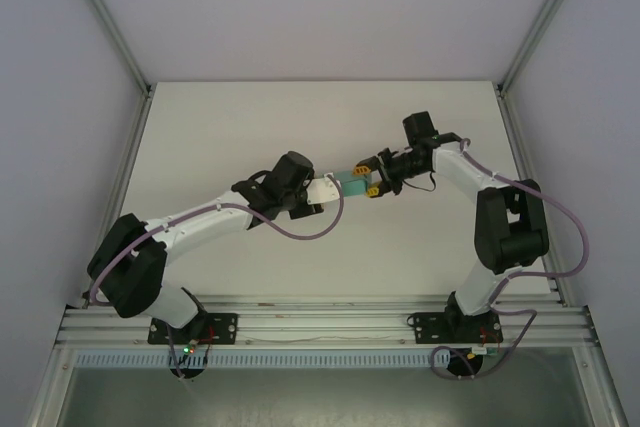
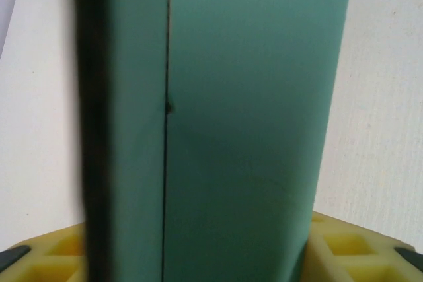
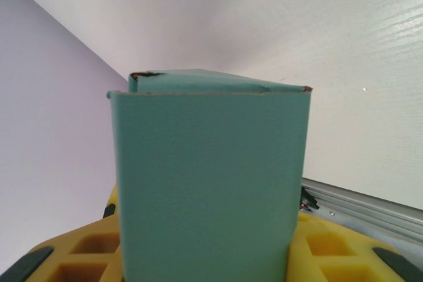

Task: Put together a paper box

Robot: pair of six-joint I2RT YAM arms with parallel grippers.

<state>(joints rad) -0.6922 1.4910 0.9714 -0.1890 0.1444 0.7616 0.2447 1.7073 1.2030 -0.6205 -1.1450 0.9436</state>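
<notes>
Paper box (image 1: 351,184) aloft between my two hands, above the middle of the bench (image 1: 300,127).

My right hand (image 1: 367,177) is clamped on one end of it, the teal card standing up out of my yellow fingers (image 3: 330,249). My left hand (image 1: 333,188) has the other end between its pads (image 2: 344,246), which are closing on the card from both sides. Whether they press on it yet I cannot tell. The card looks folded into a flat rectangular shell, with a seam running down one face and the top flap at the right-hand end slightly gaping. I judge this a handover from my right hand to my left. Next I need a firm left grip that does not crush the thin walls, then my right hand opens and lets go.
</notes>
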